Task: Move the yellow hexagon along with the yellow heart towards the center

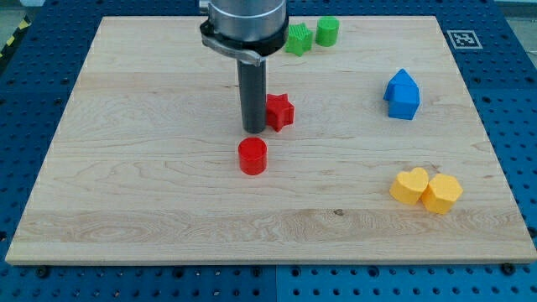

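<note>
A: Where do you see the rod?

B: Camera view: my tip (252,131) sits near the wooden board's (126,168) middle, just left of the red star (279,111) and just above the red cylinder (252,156). It's a bare rod, so you have no jaws and nothing held.

A: And your targets?

B: The yellow heart (410,185) and yellow hexagon (442,193) touch, lower right, well apart from my tip. The blue house-shaped block (402,94) stands above them; the green star (298,39) and green cylinder (327,31) sit by the top edge.
</note>
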